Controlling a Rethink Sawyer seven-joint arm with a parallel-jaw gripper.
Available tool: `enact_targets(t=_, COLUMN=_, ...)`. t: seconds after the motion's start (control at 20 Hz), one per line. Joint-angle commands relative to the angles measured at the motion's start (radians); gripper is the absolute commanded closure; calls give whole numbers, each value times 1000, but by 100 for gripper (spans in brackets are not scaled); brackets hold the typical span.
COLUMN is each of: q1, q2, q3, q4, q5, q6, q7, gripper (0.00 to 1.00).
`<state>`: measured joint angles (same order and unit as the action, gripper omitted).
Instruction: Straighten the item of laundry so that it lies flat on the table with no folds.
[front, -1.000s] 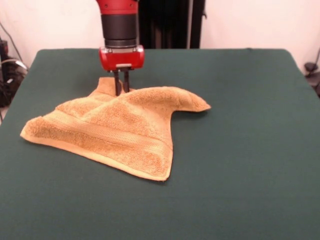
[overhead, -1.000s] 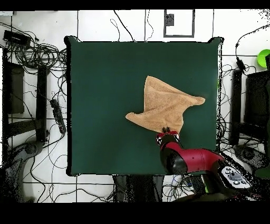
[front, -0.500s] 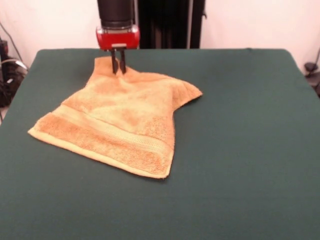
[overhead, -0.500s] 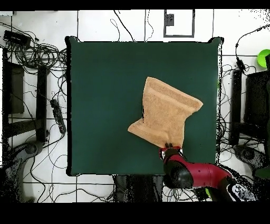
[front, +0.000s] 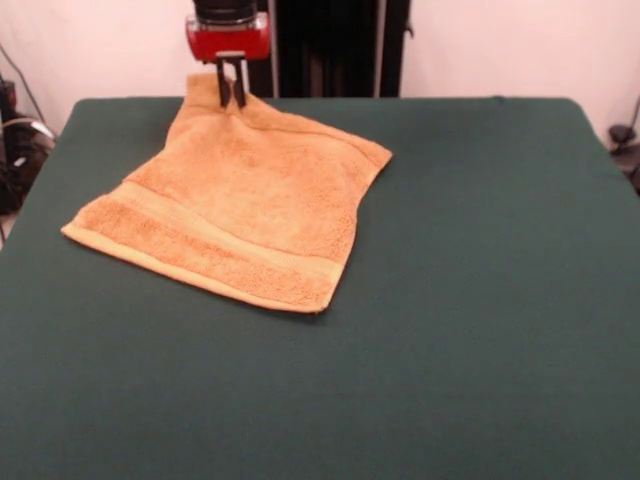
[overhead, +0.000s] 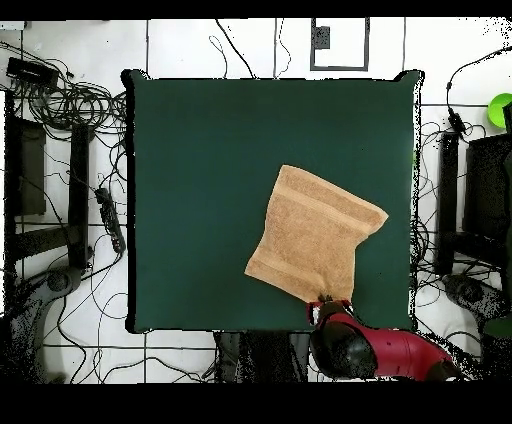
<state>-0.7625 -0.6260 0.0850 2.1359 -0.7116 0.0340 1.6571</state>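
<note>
Gripper (front: 232, 95) clamped on one corner of towel (front: 240, 215), that corner lifted at table (front: 480, 300) edge nearest the robot. Rest of towel lies nearly flat, spread diagonally, woven band visible.

Floor (overhead: 180, 48): white tiles with dark seams, seen from overhead.
Cables (overhead: 70, 95): black, tangled thickly at upper left; more trail along both sides.
Power strip (overhead: 108, 220): dark, lying on the floor at left.
Green object (overhead: 500, 108): bright, round, cut off by the right edge.
Wall (front: 500, 45): pale, plain, in the front view.
Dark post (front: 340, 48): black, upright against the wall.
Cords (front: 18, 150): black bundle at the front view's left edge.
</note>
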Motion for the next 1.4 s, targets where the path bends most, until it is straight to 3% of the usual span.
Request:
enact_targets(t=0.05, q1=1, q2=-2, q3=127, q4=39, q5=27, q6=133, q7=37, gripper=100)
enact_targets(t=0.3, q1=-6, q2=16, q3=136, q4=25, q5=18, q6=125, q7=31, gripper=100)
enact_targets(t=0.35, q1=-11, q2=18, q3=141, q4=25, q5=14, q6=113, q7=34, gripper=0)
enact_targets(t=1.05, q1=12, q2=34, q3=154, q4=10, q5=14, q6=87, q7=55, gripper=0)
enact_targets(t=1.4, q1=84, q2=59, q3=130, q4=-4, q5=36, q6=16, q7=119, gripper=0)
